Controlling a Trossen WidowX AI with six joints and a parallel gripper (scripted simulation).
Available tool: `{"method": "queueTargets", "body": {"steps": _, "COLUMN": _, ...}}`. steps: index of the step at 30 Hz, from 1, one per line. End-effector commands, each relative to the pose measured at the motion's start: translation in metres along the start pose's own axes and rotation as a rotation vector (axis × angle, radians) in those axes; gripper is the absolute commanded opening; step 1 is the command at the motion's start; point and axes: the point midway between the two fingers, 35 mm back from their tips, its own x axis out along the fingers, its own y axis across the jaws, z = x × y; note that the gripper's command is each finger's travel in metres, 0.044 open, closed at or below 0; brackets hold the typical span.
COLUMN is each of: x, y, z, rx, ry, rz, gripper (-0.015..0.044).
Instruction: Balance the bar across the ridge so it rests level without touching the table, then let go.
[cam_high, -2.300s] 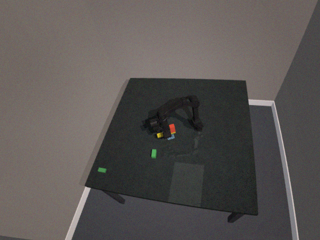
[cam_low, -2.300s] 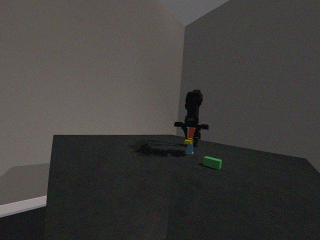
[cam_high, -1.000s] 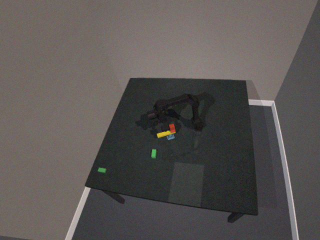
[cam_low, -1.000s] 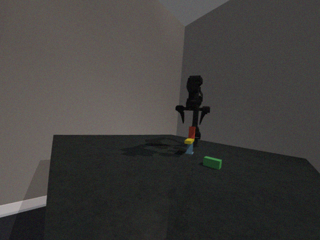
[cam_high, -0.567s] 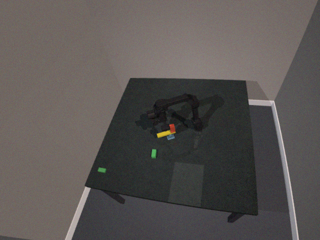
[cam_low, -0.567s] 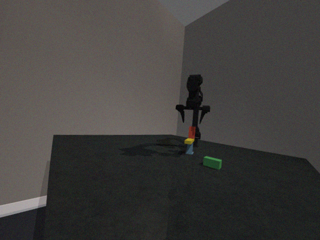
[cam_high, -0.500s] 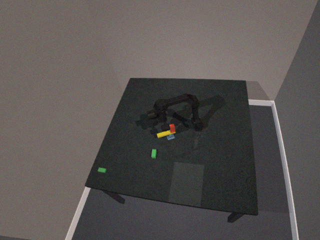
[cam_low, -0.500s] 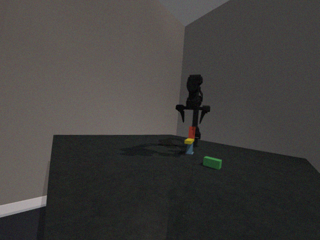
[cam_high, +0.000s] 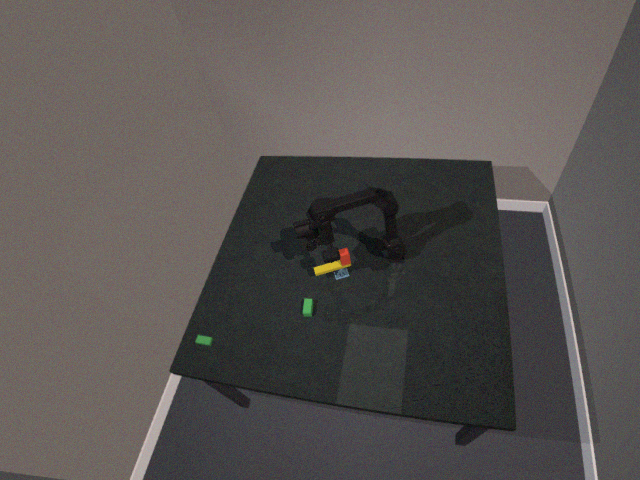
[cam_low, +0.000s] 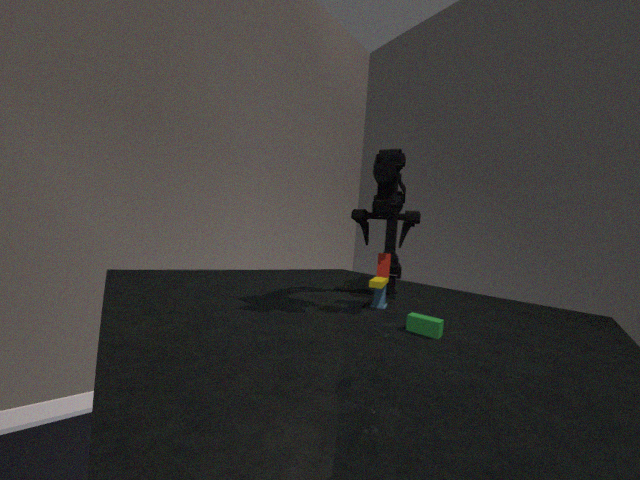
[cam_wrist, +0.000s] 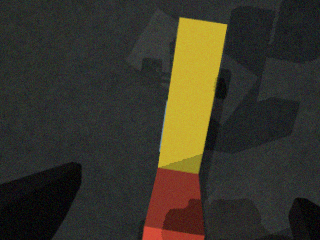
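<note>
The yellow bar (cam_high: 326, 268) (cam_low: 378, 282) (cam_wrist: 194, 95) lies across the top of the blue ridge (cam_high: 341, 275) (cam_low: 379, 298), clear of the table as far as the exterior view shows. It looks about level, but a slight tilt is hard to tell. A red block (cam_high: 344, 256) (cam_low: 383, 264) (cam_wrist: 176, 200) stands upright on one end of the bar. In the wrist view the bar hides nearly all of the ridge. My gripper (cam_low: 384, 245) (cam_wrist: 187, 191) is open and empty above the bar, its fingers wide apart on either side of the red block and not touching it.
A green block (cam_high: 308, 307) (cam_low: 424, 325) lies on the dark table (cam_high: 439, 335) (cam_low: 232, 372) near the ridge, towards the exterior camera. Another green block (cam_high: 204, 339) lies near the table's left front corner. A paler rectangle (cam_high: 373, 366) shows at the front edge.
</note>
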Motion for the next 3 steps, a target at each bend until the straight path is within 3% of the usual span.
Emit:
{"method": "queueTargets", "body": {"steps": 1, "x": 0.0, "y": 0.0001, "z": -0.0004, "rx": 0.0, "ry": 0.004, "rz": 0.0, "gripper": 0.044}}
{"method": "queueTargets", "body": {"steps": 3, "x": 0.0, "y": 0.0001, "z": -0.0004, "rx": 0.0, "ry": 0.004, "rz": 0.0, "gripper": 0.044}}
